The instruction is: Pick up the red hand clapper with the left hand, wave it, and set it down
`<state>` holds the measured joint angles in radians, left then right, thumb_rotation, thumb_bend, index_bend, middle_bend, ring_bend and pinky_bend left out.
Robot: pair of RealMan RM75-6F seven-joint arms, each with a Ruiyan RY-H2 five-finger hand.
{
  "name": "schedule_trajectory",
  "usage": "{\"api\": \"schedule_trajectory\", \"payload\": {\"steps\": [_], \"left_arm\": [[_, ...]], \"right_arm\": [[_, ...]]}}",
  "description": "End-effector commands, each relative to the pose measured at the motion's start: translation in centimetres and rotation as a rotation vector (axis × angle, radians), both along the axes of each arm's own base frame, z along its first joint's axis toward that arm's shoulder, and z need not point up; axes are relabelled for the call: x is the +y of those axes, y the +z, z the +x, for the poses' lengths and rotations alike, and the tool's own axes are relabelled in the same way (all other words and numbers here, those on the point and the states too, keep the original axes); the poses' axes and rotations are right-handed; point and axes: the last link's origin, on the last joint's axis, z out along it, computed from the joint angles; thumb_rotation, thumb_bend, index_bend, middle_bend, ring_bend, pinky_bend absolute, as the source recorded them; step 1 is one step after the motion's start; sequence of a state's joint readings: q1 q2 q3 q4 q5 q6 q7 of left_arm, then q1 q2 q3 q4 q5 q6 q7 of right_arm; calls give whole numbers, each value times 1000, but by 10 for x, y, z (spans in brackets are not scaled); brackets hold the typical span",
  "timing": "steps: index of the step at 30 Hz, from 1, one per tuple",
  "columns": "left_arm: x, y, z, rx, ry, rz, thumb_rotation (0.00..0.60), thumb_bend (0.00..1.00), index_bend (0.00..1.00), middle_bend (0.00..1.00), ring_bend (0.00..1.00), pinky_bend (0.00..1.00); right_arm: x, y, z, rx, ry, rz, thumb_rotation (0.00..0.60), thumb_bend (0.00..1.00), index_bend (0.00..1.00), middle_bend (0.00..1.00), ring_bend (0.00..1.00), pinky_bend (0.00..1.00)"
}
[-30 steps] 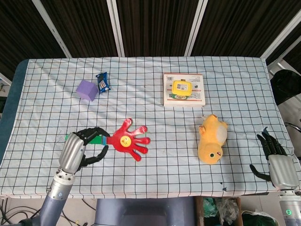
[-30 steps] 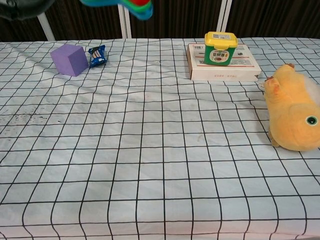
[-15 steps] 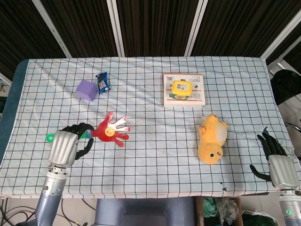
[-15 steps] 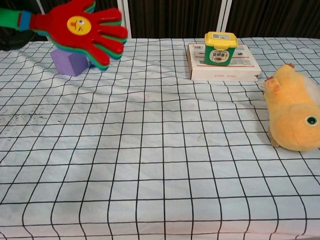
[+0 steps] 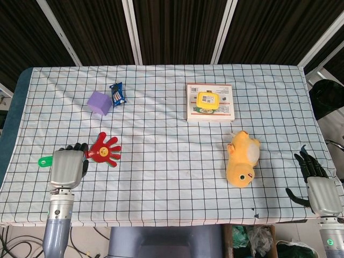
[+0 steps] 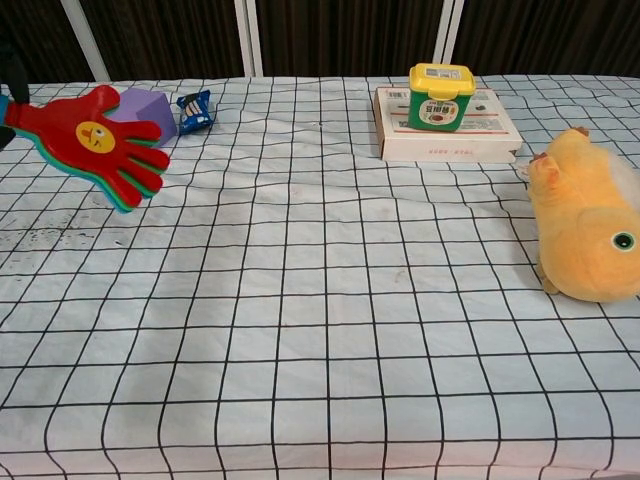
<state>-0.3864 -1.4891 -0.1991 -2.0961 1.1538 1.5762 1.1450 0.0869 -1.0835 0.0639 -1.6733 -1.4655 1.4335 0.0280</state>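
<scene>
Red hand clapper (image 5: 104,149) held in left robot hand (image 5: 66,167), fanning rightward.

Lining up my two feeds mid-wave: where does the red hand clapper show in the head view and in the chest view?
Head view: red hand clapper at lower left, held by the left hand.
Chest view: far left, upper edge, overlapping the purple cube.
Shared landmark: the purple cube.

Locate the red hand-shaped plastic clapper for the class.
In the head view the red hand-shaped plastic clapper is at the table's left side, held by the left robot hand, nearer the camera than the purple cube.
</scene>
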Motion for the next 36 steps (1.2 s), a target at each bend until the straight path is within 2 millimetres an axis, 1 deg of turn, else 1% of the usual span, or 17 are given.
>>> {"api": "schedule_trajectory", "payload": {"steps": [1, 3, 5, 8, 12, 14, 15, 17, 18, 20, 22, 28, 29, 31, 36], "left_arm": [[-12, 3, 42, -711, -316, -140, 600, 526, 727, 677, 534, 649], [-14, 5, 43, -834, -412, -183, 600, 525, 726, 678, 533, 649], [-15, 7, 41, -891, -491, -202, 600, 524, 727, 680, 533, 649], [-15, 7, 35, -900, -552, -235, 600, 524, 727, 681, 533, 649], [-12, 7, 28, -862, -554, -228, 600, 521, 729, 682, 534, 649], [-9, 7, 23, -805, -527, -226, 600, 517, 731, 683, 534, 650], [-7, 7, 17, -742, -491, -215, 600, 516, 731, 684, 534, 652], [-2, 7, 6, -609, -391, -171, 600, 518, 732, 685, 534, 658], [0, 8, -1, -526, -310, -138, 600, 520, 732, 685, 534, 663], [2, 10, -8, -388, -180, -87, 600, 524, 732, 686, 536, 671], [3, 12, -10, -235, -62, -57, 600, 525, 732, 688, 538, 678], [2, 12, -17, 91, 132, -40, 600, 526, 734, 690, 548, 691], [1, 11, -15, 106, 158, -47, 600, 526, 733, 690, 548, 691], [2, 10, -9, 76, 172, -52, 600, 526, 733, 690, 548, 691], [3, 8, 4, -77, 125, -71, 600, 526, 732, 692, 549, 691]], "right_arm": [[0, 0, 0, 0, 0, 0, 600, 217, 0, 0, 0, 146], [0, 0, 0, 1, 0, 1, 600, 218, 0, 0, 0, 146], [0, 0, 0, 2, 1, 2, 600, 217, 0, 0, 0, 146], [0, 0, 0, 1, 1, 1, 600, 217, 0, 0, 0, 146], [0, 0, 0, 1, -1, 2, 600, 218, 0, 0, 0, 146], [0, 0, 0, 3, -2, 3, 600, 217, 0, 0, 0, 146], [0, 0, 0, 3, -3, 4, 600, 217, 0, 0, 0, 146], [0, -1, 0, 2, -4, 4, 600, 218, 0, 0, 0, 146], [0, -1, 0, 1, -4, 4, 600, 218, 0, 0, 0, 146], [0, -1, 0, 0, -5, 4, 600, 218, 0, 0, 0, 146], [0, -1, 0, 1, -5, 5, 600, 217, 0, 0, 0, 146], [1, -1, 0, 0, -7, 8, 600, 218, 0, 0, 0, 146], [1, -1, 0, 1, -7, 8, 600, 217, 0, 0, 0, 146], [1, -1, 0, 2, -6, 6, 600, 218, 0, 0, 0, 146], [0, -1, -1, 0, -10, 6, 600, 217, 0, 0, 0, 146]]}}
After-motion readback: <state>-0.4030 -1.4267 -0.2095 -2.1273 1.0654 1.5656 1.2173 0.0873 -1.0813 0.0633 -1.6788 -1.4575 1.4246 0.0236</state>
